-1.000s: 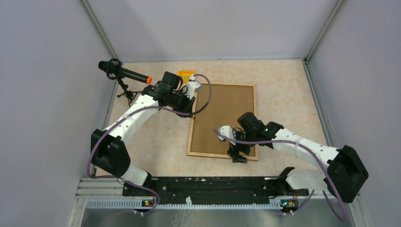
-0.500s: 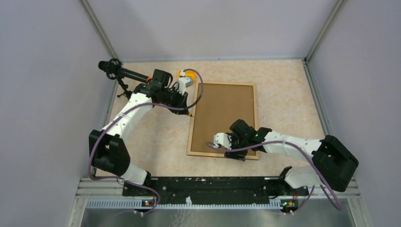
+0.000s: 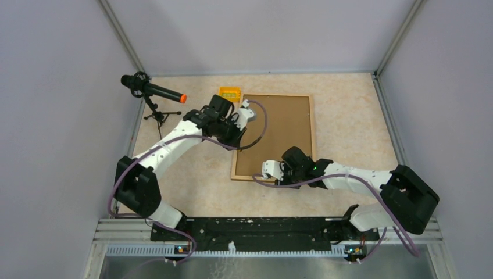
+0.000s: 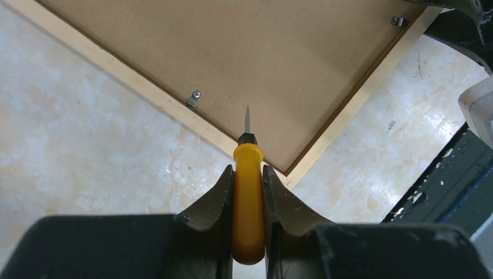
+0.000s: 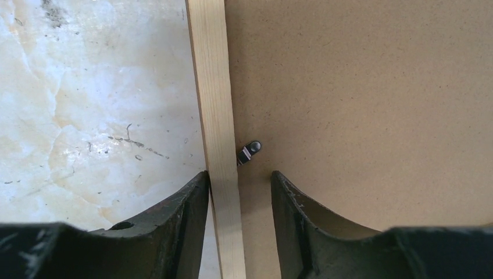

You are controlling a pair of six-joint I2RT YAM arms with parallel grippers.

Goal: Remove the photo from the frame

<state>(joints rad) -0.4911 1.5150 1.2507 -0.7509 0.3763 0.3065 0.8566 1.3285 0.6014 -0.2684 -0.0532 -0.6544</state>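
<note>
The frame point(image 3: 279, 133) lies back-up on the table, its brown fibreboard back point(image 5: 360, 87) facing me; the photo is hidden under it. My left gripper point(image 3: 235, 141) is shut on a yellow-handled screwdriver point(image 4: 248, 197). Its blade tip hovers over the back near the frame's left rim, close to a metal clip point(image 4: 193, 99). My right gripper point(image 3: 278, 179) is at the frame's near edge. Its jaws straddle the pale wooden rim point(image 5: 216, 87), one finger against the outer side, the other apart over the back. A small clip point(image 5: 250, 151) sits just ahead of them.
A black microphone point(image 3: 152, 93) with an orange tip stands on a small tripod at the back left. A yellow object point(image 3: 228, 92) lies beyond the frame's far left corner. Enclosure walls stand on three sides. The black base rail point(image 3: 256, 229) runs along the near edge.
The frame's near edge has shifted away from the arm bases. My right gripper came down over the near rim. My left gripper swung left, then back over the frame's left edge.
</note>
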